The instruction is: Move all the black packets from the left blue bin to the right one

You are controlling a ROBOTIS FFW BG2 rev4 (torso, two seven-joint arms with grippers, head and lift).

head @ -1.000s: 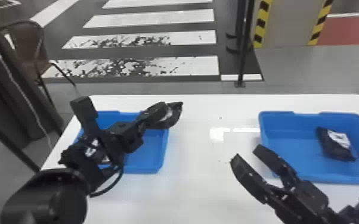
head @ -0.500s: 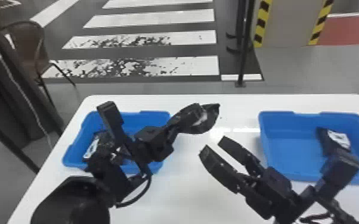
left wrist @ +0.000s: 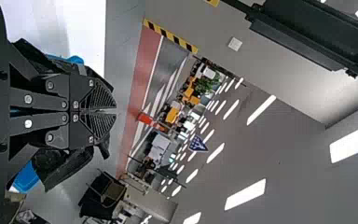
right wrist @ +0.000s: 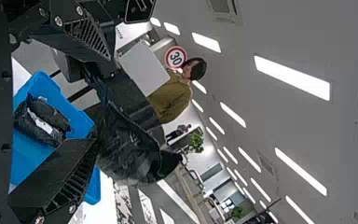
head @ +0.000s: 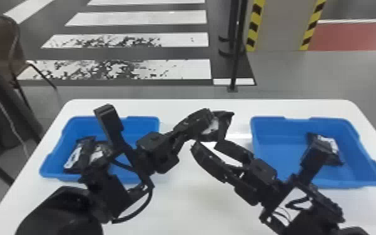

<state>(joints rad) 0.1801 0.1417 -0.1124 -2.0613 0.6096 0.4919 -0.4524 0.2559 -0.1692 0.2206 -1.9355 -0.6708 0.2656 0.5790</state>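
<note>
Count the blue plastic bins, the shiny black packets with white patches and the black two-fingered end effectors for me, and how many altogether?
Blue plastic bins: 2
Shiny black packets that I can make out: 4
Black two-fingered end effectors: 2
Total: 8

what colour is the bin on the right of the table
The right bin is blue, best seen in the head view.
</note>
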